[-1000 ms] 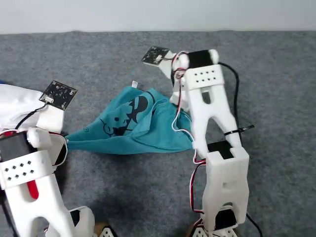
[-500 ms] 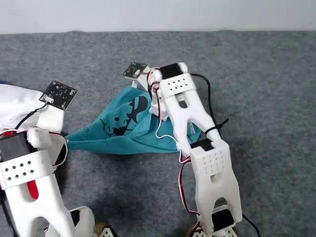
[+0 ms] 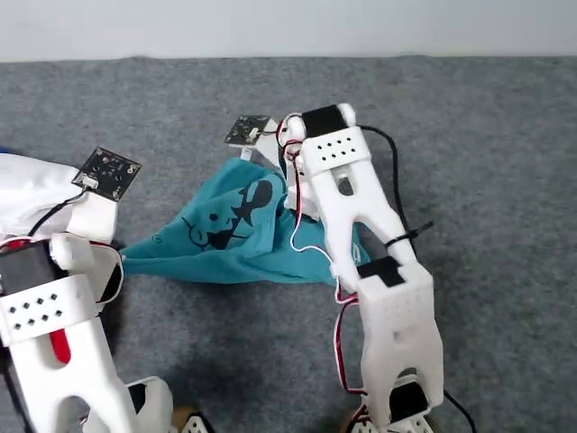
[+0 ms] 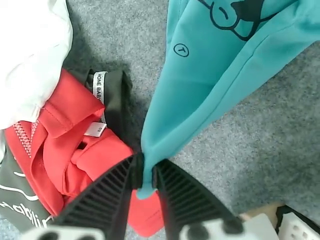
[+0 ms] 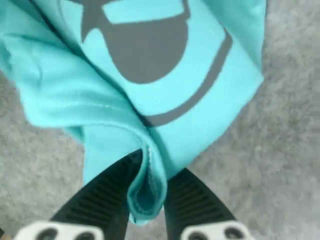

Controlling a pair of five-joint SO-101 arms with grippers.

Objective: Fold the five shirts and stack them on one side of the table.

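A teal shirt (image 3: 230, 236) with a dark printed figure lies across the middle of the grey desk (image 3: 478, 153), between the two arms. It is bunched and creased, and it narrows to a point at its left end. The left hand (image 4: 144, 172) is pinching that left corner. In the left wrist view its two black ribbed fingers (image 4: 112, 187) are pressed on the hem from both sides, with a little tip of cloth poking out past them. The fabric widens away from that grip towards the print. The right arm reaches over the shirt's right part towards the far side of the desk. There the right hand (image 5: 146, 187) grips a thick fold of the same teal shirt, with its fingers (image 5: 107, 187) closed on either side of a doubled edge. The print spreads out just beyond that grip. At the left edge of the desk, partly under the left arm, lies a rumpled white shirt (image 3: 32, 185). The left wrist view shows it beside a red garment (image 4: 65, 145) that is crumpled on a dark garment (image 4: 117, 95), both just beside the pinched teal corner. The teal hem passes along their edge.
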